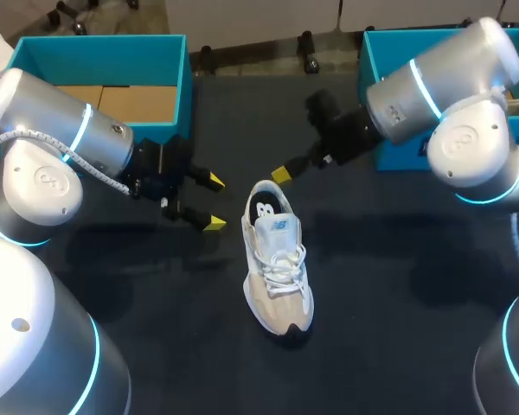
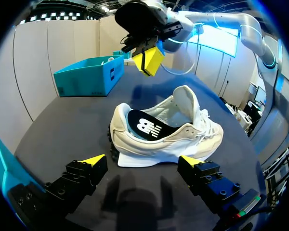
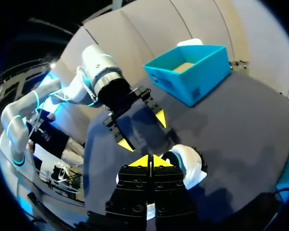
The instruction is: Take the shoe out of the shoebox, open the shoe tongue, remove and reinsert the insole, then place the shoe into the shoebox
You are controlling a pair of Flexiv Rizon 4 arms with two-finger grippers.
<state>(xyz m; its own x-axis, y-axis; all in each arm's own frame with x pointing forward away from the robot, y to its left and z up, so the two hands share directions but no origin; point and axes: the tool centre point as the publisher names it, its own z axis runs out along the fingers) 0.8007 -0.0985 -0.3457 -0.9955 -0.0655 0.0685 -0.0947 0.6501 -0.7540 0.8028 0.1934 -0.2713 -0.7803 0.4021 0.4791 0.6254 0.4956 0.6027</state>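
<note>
Shoe (image 1: 278, 268) stands out of the box mid-table, heel toward 12, insole (image 1: 265, 207) seated. Left gripper (image 1: 213, 201) at its 10 o'clock, fingers spread, likely to brace the heel. Right gripper (image 1: 281, 174) at 12, tips pinched together and empty, probably lining up on the insole.

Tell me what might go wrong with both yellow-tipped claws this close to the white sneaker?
The white lace-up sneaker stands free on the dark table, so the shut right gripper near its heel might shove or tip it instead of catching the black insole. The open left gripper hangs close by; the two could bump.
</note>
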